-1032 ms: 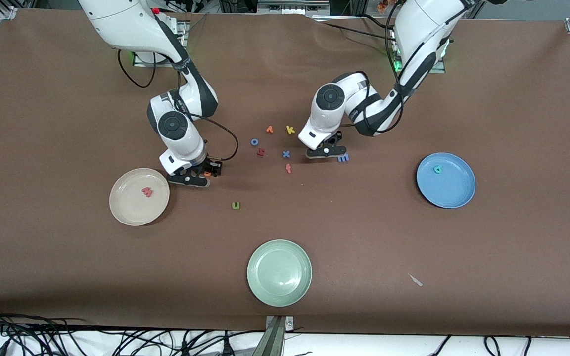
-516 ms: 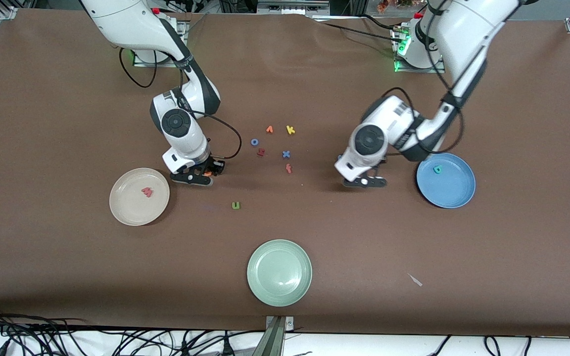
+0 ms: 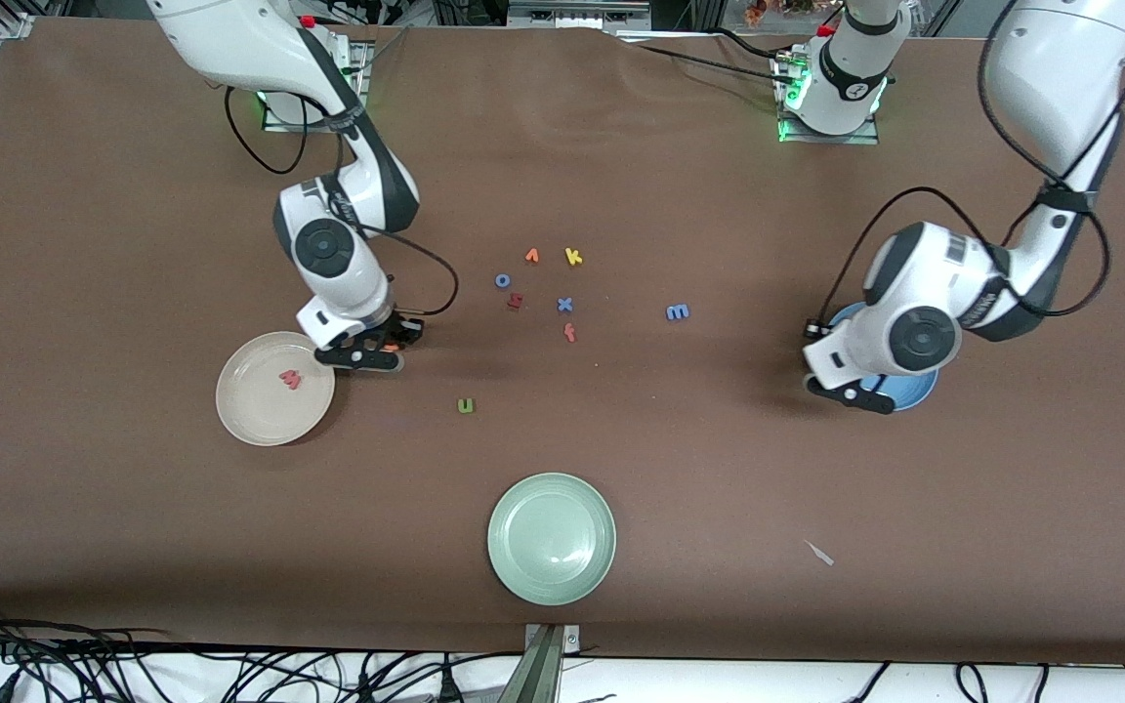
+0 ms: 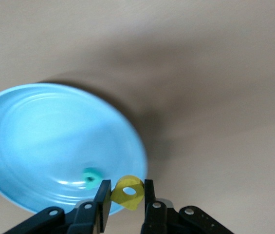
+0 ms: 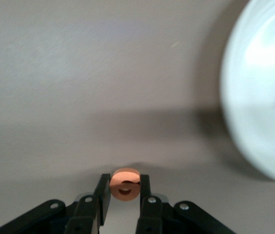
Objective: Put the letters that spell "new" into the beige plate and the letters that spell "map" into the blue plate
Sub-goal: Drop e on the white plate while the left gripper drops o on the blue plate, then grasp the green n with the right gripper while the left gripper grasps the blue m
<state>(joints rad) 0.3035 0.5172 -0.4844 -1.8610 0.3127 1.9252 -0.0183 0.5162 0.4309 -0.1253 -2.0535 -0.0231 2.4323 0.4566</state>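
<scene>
My right gripper (image 3: pixel 382 350) (image 5: pixel 125 189) is shut on the orange "e" (image 5: pixel 125 183), low over the table beside the rim of the beige plate (image 3: pixel 242 420) (image 5: pixel 259 112). The salmon-pink "w" (image 3: pixel 290 379) lies in that plate. My left gripper (image 3: pixel 848 392) (image 4: pixel 126 196) is shut on the yellow "p" (image 4: pixel 127 191) over the edge of the blue plate (image 3: pixel 916 390) (image 4: pixel 40 136), which holds the teal "a" (image 4: pixel 92 178). The left arm's wrist hides most of this plate in the front view. The green "n" (image 3: pixel 466 405) and blue "m" (image 3: pixel 678 312) lie on the table.
Mid-table lies a cluster of letters: orange "v" (image 3: pixel 531 256), yellow "k" (image 3: pixel 573 257), blue "o" (image 3: pixel 502 280), a dark red letter (image 3: pixel 515 302), blue "x" (image 3: pixel 564 305), red "f" (image 3: pixel 570 333). A pale green plate (image 3: pixel 552 538) sits nearest the front camera.
The left arm swung from the letter cluster to the blue plate with the yellow "p". The right gripper closed on the orange "e" and shifted toward the beige plate.
</scene>
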